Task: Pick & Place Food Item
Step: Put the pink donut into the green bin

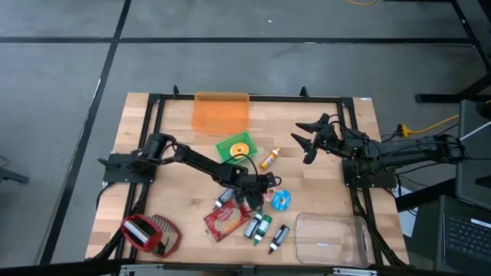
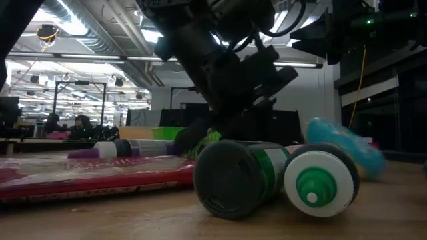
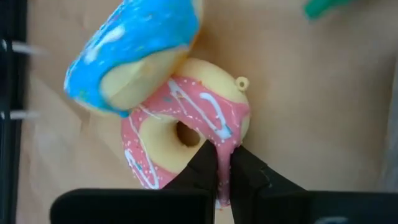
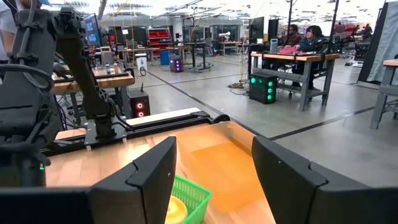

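A pink-iced doughnut lies on the wooden table. A blue-iced doughnut leans with its lower edge on the pink one's far side; it also shows in the overhead view. My left gripper is at the table's middle, slanting down and shut on the pink doughnut, which the gripper partly hides from above. My right gripper hangs open in the air over the table's far right, fingers apart and holding nothing. My left gripper pinches the pink doughnut's ring on its near side. One finger is at the hole, the other against the outer rim. The fingers slant down from above. The doughnut lies flat on the table under the blue one.
An orange tray sits at the far edge, with a green basket and a yellow bottle in front of it. A red packet and several bottles lie near the doughnuts. A clear container stands at the near right.
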### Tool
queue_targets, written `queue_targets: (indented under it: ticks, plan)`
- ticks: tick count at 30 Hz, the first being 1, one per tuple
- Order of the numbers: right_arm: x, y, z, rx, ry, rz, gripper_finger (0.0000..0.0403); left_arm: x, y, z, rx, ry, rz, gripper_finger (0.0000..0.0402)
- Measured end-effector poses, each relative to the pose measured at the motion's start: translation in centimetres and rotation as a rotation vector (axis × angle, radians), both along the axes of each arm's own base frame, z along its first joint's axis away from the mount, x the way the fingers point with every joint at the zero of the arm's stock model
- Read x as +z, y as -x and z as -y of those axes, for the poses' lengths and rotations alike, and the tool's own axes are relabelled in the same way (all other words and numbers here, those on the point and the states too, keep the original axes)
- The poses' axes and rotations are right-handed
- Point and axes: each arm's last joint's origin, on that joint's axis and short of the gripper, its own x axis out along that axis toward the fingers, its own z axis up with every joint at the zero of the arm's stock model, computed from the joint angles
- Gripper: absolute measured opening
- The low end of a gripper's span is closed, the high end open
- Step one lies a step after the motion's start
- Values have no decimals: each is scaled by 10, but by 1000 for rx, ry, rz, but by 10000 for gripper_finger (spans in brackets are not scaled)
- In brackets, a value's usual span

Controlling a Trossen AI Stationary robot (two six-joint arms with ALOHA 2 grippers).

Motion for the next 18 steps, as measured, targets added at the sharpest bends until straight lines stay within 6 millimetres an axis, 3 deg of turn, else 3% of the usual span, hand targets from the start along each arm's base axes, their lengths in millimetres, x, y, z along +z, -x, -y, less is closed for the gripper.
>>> queue_targets:
  ticks: [5,9,18]
  plan:
    - [0,0,0,0,0,0,213,14,13,1,34,-75,-127,8]
    - [0,0,0,0,0,0,213,30,12,5,91,-140,-173,8]
    - [0,0,0,0,0,-1,213,70,1,3,263,-326,-104,8]
